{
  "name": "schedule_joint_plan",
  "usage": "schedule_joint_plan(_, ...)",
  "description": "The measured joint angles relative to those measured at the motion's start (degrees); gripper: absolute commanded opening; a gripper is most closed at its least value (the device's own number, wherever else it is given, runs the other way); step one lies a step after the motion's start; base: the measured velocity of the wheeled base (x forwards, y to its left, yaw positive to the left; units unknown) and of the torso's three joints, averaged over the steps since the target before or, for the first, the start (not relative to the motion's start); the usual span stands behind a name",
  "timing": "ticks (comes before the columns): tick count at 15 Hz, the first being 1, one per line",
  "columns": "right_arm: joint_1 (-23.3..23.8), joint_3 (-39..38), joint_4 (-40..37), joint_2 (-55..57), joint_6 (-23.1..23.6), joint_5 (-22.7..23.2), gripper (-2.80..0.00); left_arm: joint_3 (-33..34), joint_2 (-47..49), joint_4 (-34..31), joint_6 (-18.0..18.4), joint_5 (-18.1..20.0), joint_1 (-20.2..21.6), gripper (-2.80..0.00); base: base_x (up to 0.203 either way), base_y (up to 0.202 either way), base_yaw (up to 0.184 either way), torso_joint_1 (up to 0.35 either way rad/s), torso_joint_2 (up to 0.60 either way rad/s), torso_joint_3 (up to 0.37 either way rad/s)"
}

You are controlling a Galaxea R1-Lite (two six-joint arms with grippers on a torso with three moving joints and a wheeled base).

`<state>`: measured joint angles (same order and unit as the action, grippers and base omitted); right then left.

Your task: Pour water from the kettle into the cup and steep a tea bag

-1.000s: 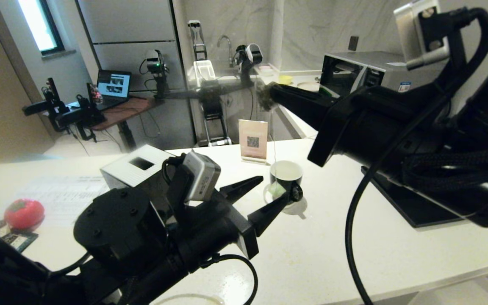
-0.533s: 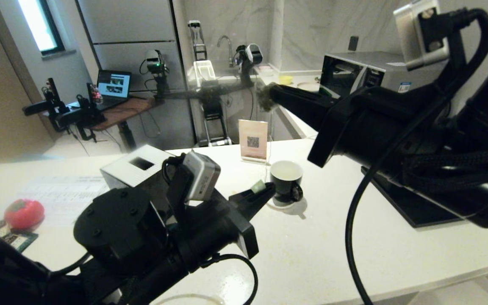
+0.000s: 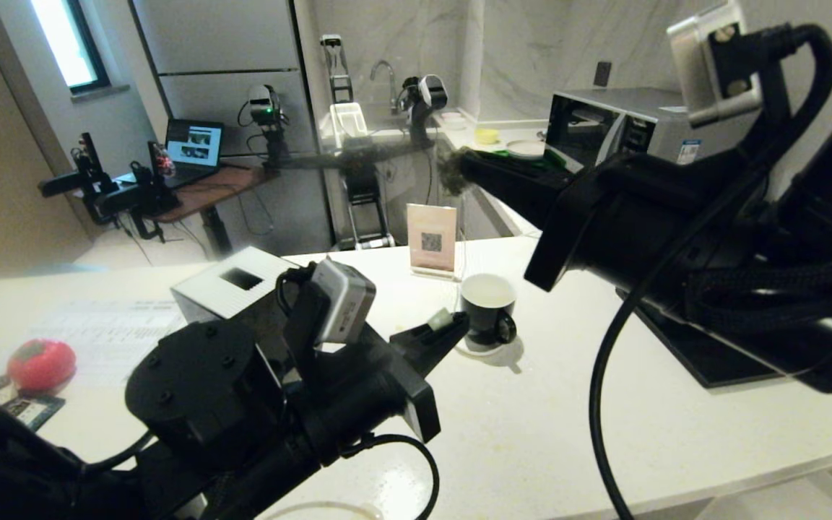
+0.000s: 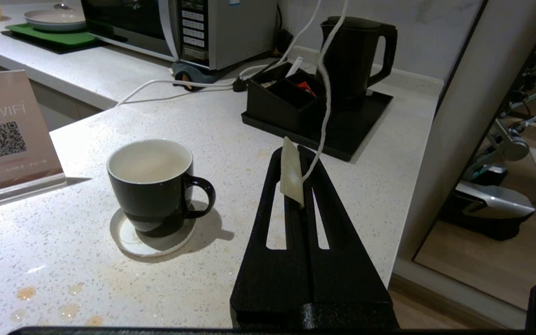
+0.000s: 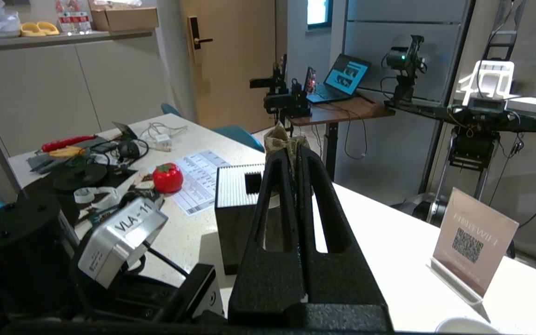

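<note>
Two grippers share one tea bag above a speckled white counter (image 3: 568, 433). The left gripper (image 4: 296, 160), low and just beside the cup (image 4: 151, 186), is clamped on the pale-green tag (image 4: 291, 179) at the end of the string (image 4: 326, 93). The string rises to the right gripper (image 5: 293, 151), raised well above the cup, whose closed tips pinch the tea bag (image 5: 283, 136). The cup sits on a round coaster (image 4: 130, 237) with whitish water (image 4: 149, 160) inside. The kettle (image 4: 354, 60) stands on a black tray (image 4: 365, 111) beyond.
</note>
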<state>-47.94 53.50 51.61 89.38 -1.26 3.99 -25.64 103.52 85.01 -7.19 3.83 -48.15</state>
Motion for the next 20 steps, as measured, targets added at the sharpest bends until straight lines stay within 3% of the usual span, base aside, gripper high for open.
schedule_joint_plan(7, 0.6, -7.0, 3.6, -1.2, -0.1, -0.4, -2.8, 0.3, -0.6, 0.0, -0.1, -0.1, 0.1, -2.8, 0.0, 0.0, 0.0, 0.0, 0.0, 0.0)
schedule_joint_plan(15, 5.3, -17.0, 10.0, -1.4, -1.3, -0.4, -2.8, 0.3, -1.0, 0.0, -0.1, -0.1, 0.0, -2.8, 0.0, 0.0, 0.0, 0.0, 0.0, 0.0)
schedule_joint_plan(20, 5.5, -19.7, 10.3, -1.5, -1.4, -0.4, -2.8, 0.4, -1.0, 0.0, -0.1, -0.1, 0.0, -2.8, 0.0, 0.0, 0.0, 0.0, 0.0, 0.0)
